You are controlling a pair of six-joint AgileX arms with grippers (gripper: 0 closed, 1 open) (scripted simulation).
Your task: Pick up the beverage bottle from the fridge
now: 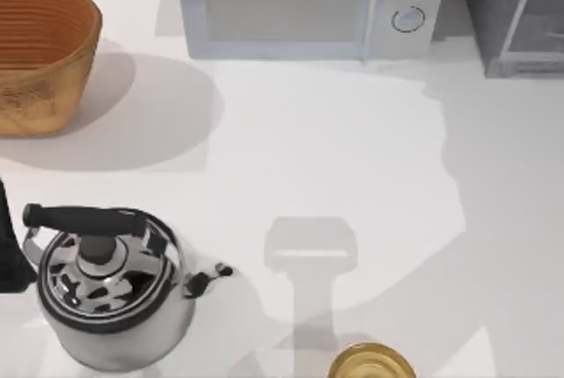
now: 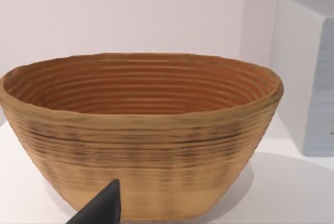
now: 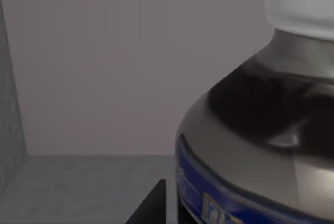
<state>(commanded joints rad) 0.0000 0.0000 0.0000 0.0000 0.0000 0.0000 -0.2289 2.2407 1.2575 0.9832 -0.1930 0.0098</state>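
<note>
The right gripper's fingertip (image 3: pixel 151 205) appears in the right wrist view as a dark wedge just beside the beverage bottle (image 3: pixel 261 130); whether the jaws are wide, narrow or holding cannot be told. That view shows the bottle close up: white cap, dark glossy shoulder, blue label band. It stands on the grey floor of the fridge (image 3: pixel 78 182), before a plain grey back wall.

The left wrist view shows one dark fingertip (image 2: pixel 102 208) of the left gripper before a woven basket (image 2: pixel 141 130); its opening cannot be told either.

The top view adds the layout: basket (image 1: pixel 40 52) upper left, microwave (image 1: pixel 308 3) top centre, fridge (image 1: pixel 515 12) upper right, kettle (image 1: pixel 110 285) lower left, golden-yellow object (image 1: pixel 372 363) at bottom edge, on the white table (image 1: pixel 335 149)
</note>
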